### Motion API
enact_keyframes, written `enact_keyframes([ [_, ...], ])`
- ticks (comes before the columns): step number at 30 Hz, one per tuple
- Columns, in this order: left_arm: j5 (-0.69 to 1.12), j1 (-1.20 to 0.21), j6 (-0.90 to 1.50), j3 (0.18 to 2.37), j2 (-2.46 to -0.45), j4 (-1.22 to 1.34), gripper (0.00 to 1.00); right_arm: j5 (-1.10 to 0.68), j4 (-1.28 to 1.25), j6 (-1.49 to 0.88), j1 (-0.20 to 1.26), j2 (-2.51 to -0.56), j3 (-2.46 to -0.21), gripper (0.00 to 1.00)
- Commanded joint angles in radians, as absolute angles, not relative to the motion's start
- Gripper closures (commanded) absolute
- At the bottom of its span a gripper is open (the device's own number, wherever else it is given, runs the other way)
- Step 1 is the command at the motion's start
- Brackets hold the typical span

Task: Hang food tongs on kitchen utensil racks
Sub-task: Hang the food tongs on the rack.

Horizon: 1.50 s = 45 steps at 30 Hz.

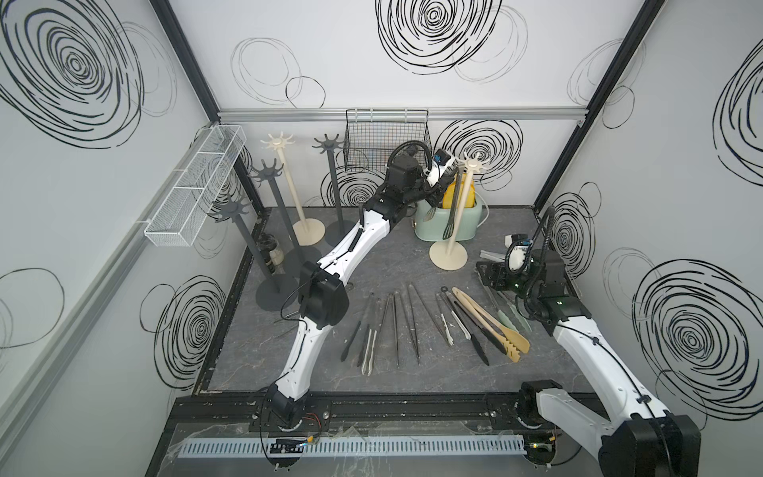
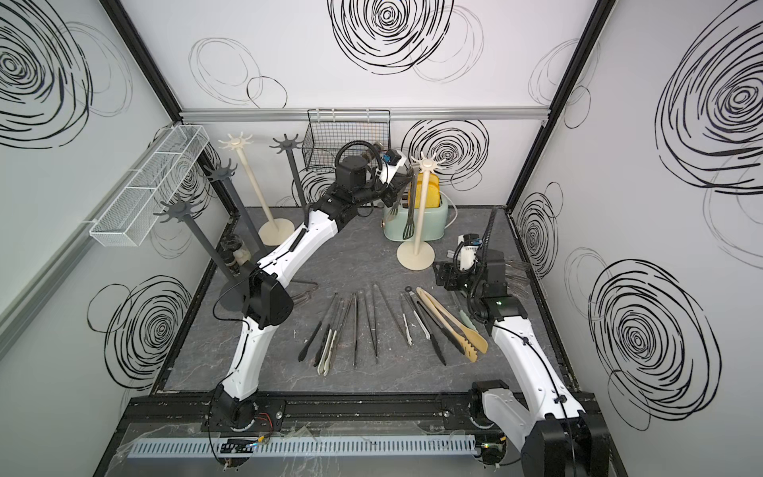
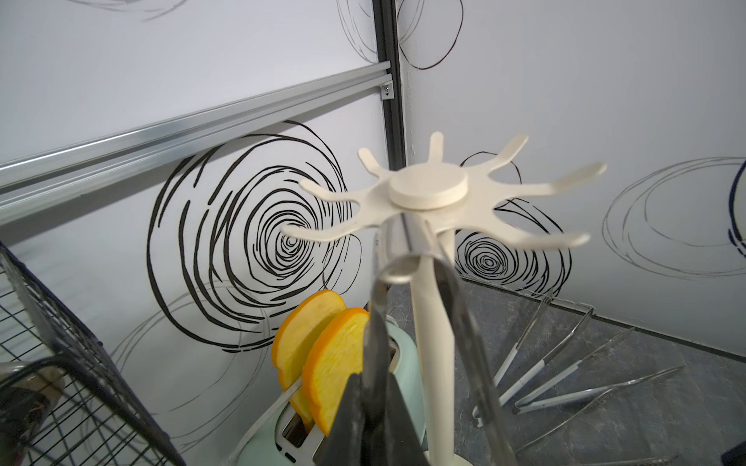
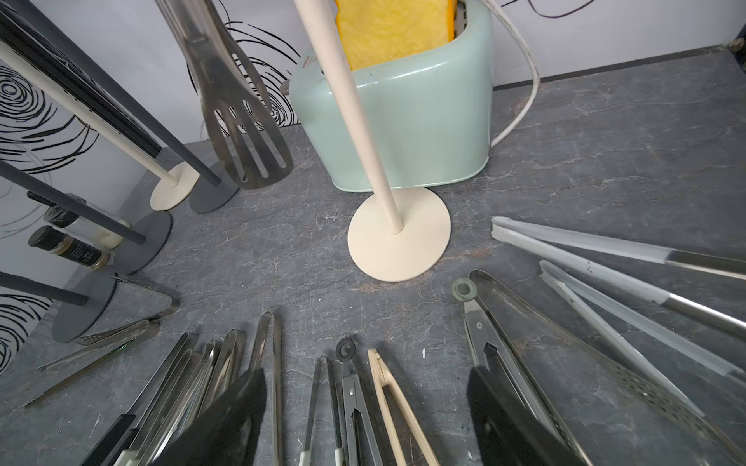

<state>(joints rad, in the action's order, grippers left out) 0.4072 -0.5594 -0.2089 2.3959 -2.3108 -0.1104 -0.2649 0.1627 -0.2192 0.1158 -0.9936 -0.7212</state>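
Observation:
My left gripper point(image 1: 437, 197) point(image 3: 373, 383) is shut on one arm of a pair of steel food tongs point(image 3: 377, 322) point(image 1: 452, 214) with slotted heads. Their bent top sits just under the star crown point(image 3: 428, 189) of the cream rack point(image 1: 462, 214) point(image 2: 421, 214), both arms on the left side of its pole. Whether they rest on a hook I cannot tell. My right gripper point(image 1: 489, 270) point(image 4: 363, 387) hangs open and empty, low over the row of tongs point(image 1: 413, 322) point(image 2: 371, 322) lying on the table. A beige wooden pair point(image 1: 495, 326) is among them. Another cream rack point(image 1: 289, 177) and dark grey racks point(image 1: 332, 181) point(image 1: 276, 210) stand at the back left.
A mint toaster point(image 1: 462, 229) holding yellow slices stands right behind the cream rack. A black wire basket point(image 1: 386, 140) hangs on the back wall and a white mesh tray point(image 1: 198, 194) on the left wall. Spice jars point(image 1: 270, 252) sit among the dark racks. More tongs point(image 3: 565, 363) lie by the right wall.

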Motion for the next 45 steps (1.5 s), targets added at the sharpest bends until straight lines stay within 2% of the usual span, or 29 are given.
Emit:
enact_keyframes([
  [1,0.426,-0.567,-0.245,2.414,-2.322,-0.075,1.0,-0.278,0.142,-0.205,0.112,-0.999,-0.71,0.19],
  [3,0.427,-0.568,-0.255,2.397,-2.317,-0.076,1.0,-0.283,0.14,-0.205,0.112,-1.002,-0.708,0.19],
  [6,0.427,-0.569,-0.271,2.385,-2.316,-0.082,0.91,-0.286,0.139,-0.205,0.112,-1.008,-0.71,0.19],
  [17,0.437,-0.558,-0.288,2.385,-2.315,-0.088,0.77,-0.29,0.137,-0.204,0.111,-1.021,-0.715,0.19],
  [31,0.429,-0.566,-0.296,2.402,-2.297,-0.082,0.74,-0.293,0.138,-0.204,0.112,-1.023,-0.716,0.19],
  [37,0.419,-0.571,-0.302,2.484,-2.327,-0.097,0.79,-0.295,0.137,-0.204,0.112,-1.023,-0.715,0.19],
  [45,0.413,-0.583,-0.322,2.471,-2.313,-0.116,0.79,-0.301,0.135,-0.204,0.113,-1.027,-0.715,0.19],
])
